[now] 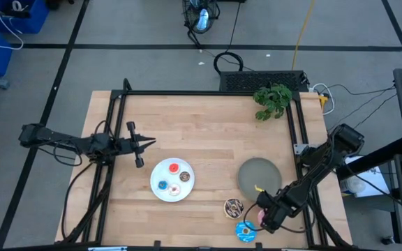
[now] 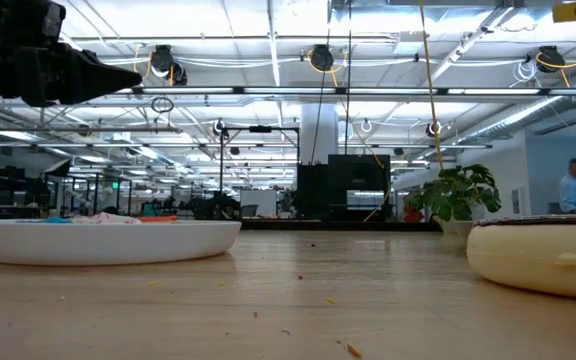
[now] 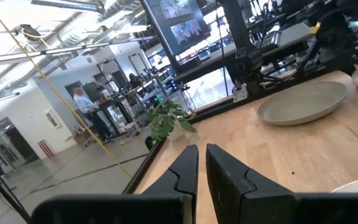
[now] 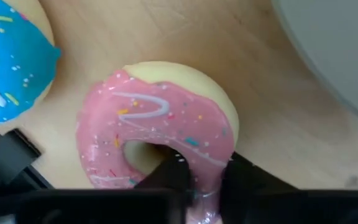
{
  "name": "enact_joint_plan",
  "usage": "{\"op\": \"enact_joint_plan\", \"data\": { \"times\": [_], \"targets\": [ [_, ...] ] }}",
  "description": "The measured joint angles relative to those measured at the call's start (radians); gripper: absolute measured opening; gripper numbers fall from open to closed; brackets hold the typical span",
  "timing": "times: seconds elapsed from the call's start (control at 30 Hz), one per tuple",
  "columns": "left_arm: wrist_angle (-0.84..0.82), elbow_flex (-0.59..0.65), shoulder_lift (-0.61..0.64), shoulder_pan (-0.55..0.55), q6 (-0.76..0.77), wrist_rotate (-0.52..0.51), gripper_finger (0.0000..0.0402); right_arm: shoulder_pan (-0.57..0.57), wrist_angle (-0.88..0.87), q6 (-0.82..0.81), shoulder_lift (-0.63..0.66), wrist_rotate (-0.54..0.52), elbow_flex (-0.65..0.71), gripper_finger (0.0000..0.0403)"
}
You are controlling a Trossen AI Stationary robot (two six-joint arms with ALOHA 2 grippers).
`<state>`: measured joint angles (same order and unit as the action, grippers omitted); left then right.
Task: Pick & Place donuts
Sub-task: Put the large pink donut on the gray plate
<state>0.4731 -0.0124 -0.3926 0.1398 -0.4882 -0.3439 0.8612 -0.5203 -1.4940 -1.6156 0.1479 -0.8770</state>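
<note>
The pink-iced donut (image 4: pixel 166 124) is near the table's near right corner, under my right gripper (image 1: pixel 265 217), which is shut on it. The blue-iced donut (image 1: pixel 245 231) lies beside it, toward the near edge, and shows again as the blue donut (image 4: pixel 8 59) in the right wrist view. The chocolate-sprinkled donut (image 1: pixel 234 207) rests on the wood just left of them. Four tiny donuts, red (image 1: pixel 174 168), brown, blue (image 1: pixel 162 185) and white-pink (image 1: pixel 185 177), sit on the white plate (image 1: pixel 156 187). My left gripper (image 1: pixel 147 143) hovers shut, left of that plate. My right gripper pinches the pink donut's ring wall (image 4: pixel 207 165). One finger (image 4: pixel 166 171) is in the hole and the other finger (image 4: pixel 247 177) is outside the rim. It comes from above, slanting down. The donut is still on the table.
The grey plate (image 1: pixel 259 174) lies just beyond the pink donut, toward the far edge. A green plant (image 1: pixel 272 99) stands at the far right corner. Black frame rails (image 1: pixel 298 125) run along the table's sides. Bare wood stretches across the far half of the table.
</note>
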Motion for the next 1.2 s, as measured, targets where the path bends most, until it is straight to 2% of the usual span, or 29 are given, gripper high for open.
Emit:
{"op": "enact_joint_plan", "data": {
  "times": [0.1, 0.3, 0.43, 0.6, 0.77, 0.87, 1.0, 1.2],
  "targets": [
    [-0.01, 0.0, 0.0, 0.0, 0.013, 0.0, 0.0037, 0.005, -0.007, 0.032, 0.046, -0.013, 0.002, 0.0011],
    [-0.031, 0.0, 0.0, 0.0, 0.031, -0.002, 0.0037, -0.011, -0.019, 0.073, 0.144, -0.03, 0.001, 0.0017],
    [-0.035, 0.0, 0.0, 0.0, 0.065, -0.003, 0.0037, -0.047, -0.127, 0.165, 0.206, -0.078, -0.044, 0.0007],
    [-0.036, 0.0, 0.0, 0.0, 0.125, -0.003, 0.0037, -0.138, -0.314, 0.302, 0.264, -0.101, -0.158, 0.0006],
    [-0.035, 0.0, 0.0, 0.0, 0.13, -0.003, 0.0037, -0.263, -0.555, 0.437, 0.268, -0.103, -0.313, 0.0008],
    [-0.027, 0.0, 0.0, 0.0, 0.125, -0.009, 0.0037, -0.332, -0.661, 0.506, 0.257, -0.157, -0.385, 0.0008],
    [0.002, 0.0, 0.0, 0.0, 0.12, -0.018, 0.0037, -0.397, -0.707, 0.572, 0.254, -0.228, -0.41, 0.0008],
    [0.003, 0.0, 0.0, 0.0, 0.131, -0.017, 0.0037, -0.495, -0.733, 0.656, 0.245, -0.226, -0.41, 0.0008]
  ]
}}
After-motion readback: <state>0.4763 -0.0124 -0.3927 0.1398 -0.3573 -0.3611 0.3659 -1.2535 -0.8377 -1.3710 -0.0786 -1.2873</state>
